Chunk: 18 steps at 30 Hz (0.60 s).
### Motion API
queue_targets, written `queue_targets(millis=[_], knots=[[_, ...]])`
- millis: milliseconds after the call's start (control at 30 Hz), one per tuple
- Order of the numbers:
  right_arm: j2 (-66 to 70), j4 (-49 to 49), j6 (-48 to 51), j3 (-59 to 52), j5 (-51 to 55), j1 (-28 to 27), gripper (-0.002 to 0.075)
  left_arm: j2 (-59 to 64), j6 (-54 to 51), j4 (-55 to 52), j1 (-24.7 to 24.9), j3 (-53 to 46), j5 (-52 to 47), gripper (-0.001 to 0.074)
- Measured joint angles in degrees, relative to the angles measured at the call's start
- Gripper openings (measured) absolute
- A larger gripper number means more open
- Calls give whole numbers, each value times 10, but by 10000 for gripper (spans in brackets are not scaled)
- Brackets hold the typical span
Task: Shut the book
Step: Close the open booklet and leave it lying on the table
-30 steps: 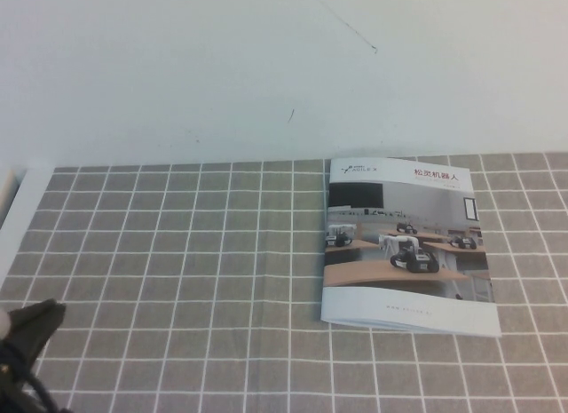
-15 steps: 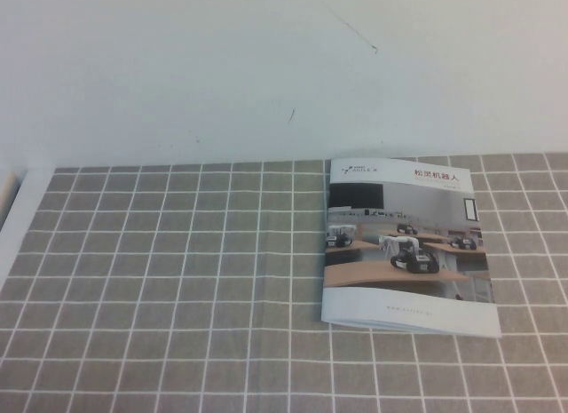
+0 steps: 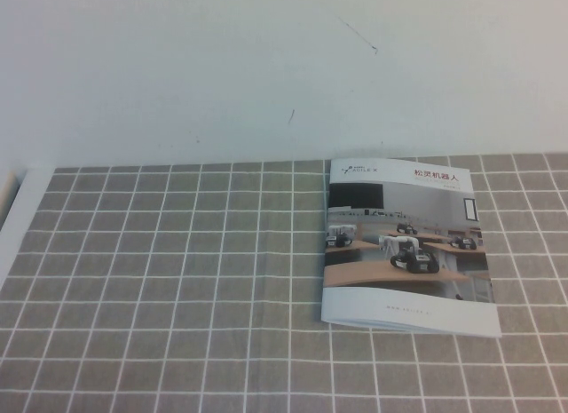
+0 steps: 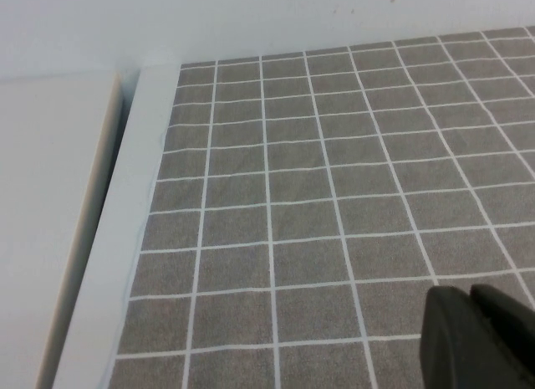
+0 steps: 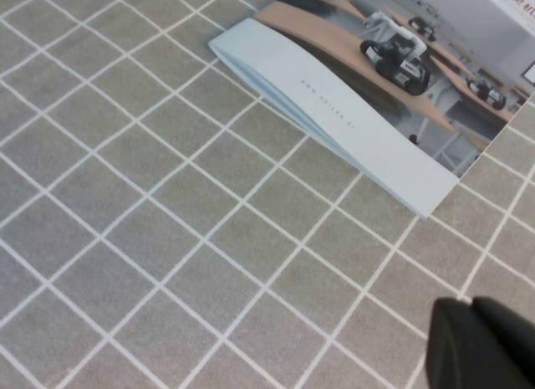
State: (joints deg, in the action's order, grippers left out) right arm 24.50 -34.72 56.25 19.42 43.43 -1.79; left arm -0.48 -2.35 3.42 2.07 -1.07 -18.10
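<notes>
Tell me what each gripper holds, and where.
Nothing. The left gripper is shut over bare cloth; the right gripper is shut near the book, not touching it.

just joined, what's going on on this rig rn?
Nothing is being handled. The booklet lies closed, cover up, on the grey checked cloth, toward the robot's right. The left pincer is above the cloth near its left edge, away from the booklet. The right pincer is above bare cloth near the booklet's front edge, not touching it. Neither arm shows in the high view; closing looks done.
</notes>
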Motion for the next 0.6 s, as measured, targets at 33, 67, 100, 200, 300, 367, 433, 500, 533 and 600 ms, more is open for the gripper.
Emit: queue_targets(millis=[33,67,100,200,300,367,433,500,533,600], knots=[[0,0,0,0,0,0,-1,0,7,0,0,0,0,-2],[0,0,0,0,0,0,-1,0,10,1,0,0,0,-2],[0,0,0,0,0,0,-1,0,12,1,0,0,-1,-2],[0,0,0,0,0,0,-1,0,16,1,0,0,-1,-2],[0,0,0,0,0,0,-1,0,18,1,0,0,-1,-2],[0,0,0,0,0,0,-1,0,18,1,0,0,-1,-2],[0,0,0,0,0,0,-1,0,18,1,0,0,-1,-2],[0,-1,0,0,0,0,-1,0,18,1,0,0,-1,-2],[0,-1,0,0,0,0,-1,0,18,1,0,0,-1,-2],[0,-1,0,0,0,0,-1,0,18,1,0,0,-1,-1]])
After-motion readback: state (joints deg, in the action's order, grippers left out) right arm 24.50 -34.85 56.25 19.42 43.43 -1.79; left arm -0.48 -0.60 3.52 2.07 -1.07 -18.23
